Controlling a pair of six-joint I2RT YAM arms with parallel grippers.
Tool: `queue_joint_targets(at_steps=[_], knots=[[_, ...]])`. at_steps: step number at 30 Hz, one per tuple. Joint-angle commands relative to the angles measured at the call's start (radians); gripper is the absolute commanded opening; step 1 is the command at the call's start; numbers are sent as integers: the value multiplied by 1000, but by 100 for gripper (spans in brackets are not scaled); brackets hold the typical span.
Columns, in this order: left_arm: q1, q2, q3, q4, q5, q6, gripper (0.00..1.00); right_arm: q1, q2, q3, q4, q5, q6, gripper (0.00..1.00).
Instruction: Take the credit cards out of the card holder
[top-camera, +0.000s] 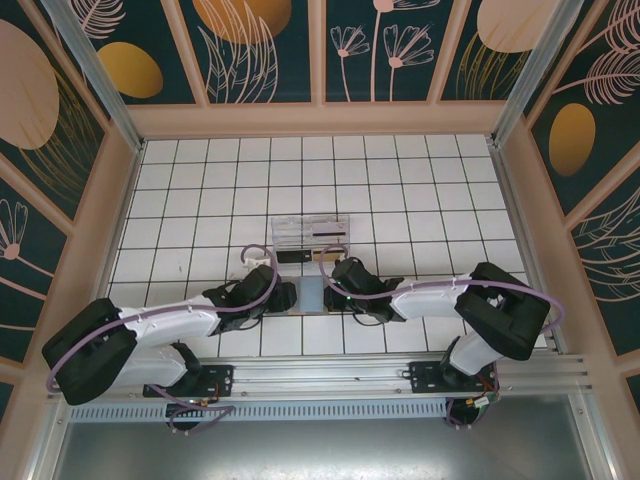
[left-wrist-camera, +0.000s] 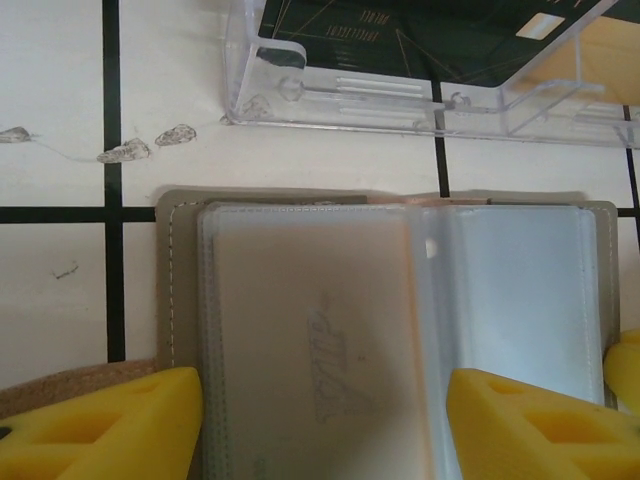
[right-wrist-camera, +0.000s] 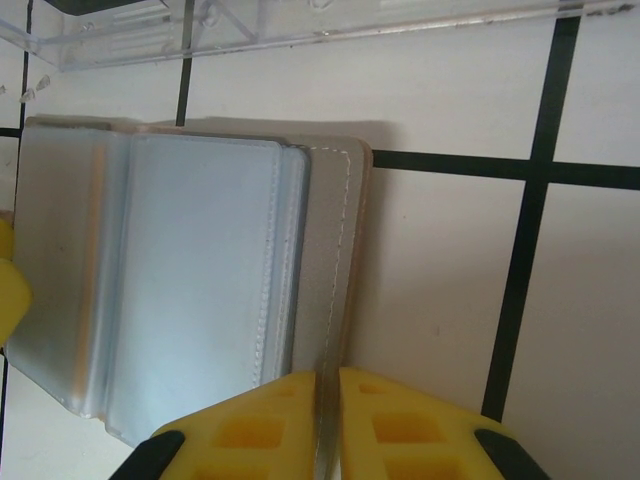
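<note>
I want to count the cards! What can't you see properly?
Top view: grey folding card holder too small to count cards.
Left wrist view: pale plastic card blurred by its cloudy sleeve, cut off below.
Same view: dark card in clear plastic tray, cut by top edge.

One holder (top-camera: 312, 296), centre of the top view. One clear tray (top-camera: 280, 225), just above it. Two of the cards: one dark card (left-wrist-camera: 420, 40) at the upper edge of the left wrist view, one pale card (left-wrist-camera: 310, 360) lower centre there. Two claws: left claw (left-wrist-camera: 320, 425), right claw (right-wrist-camera: 328, 420). Two arms: left arm (top-camera: 165, 325) lower left, right arm (top-camera: 430, 297) lower right of the top view.
</note>
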Motion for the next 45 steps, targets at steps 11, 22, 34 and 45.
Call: queue_joint_targets(at_steps=[11,22,34,45], knots=[[5,-32,-22,86,73,14,66,-1,29,18,-17,-16,-15,15],[5,9,-49,199,169,3,66,0,45,33,-22,-24,-14,15],[5,-52,-62,195,167,7,99,-1,42,23,-16,-19,-6,16],[7,-142,-57,76,57,16,96,-20,-107,20,-68,45,-9,22]])
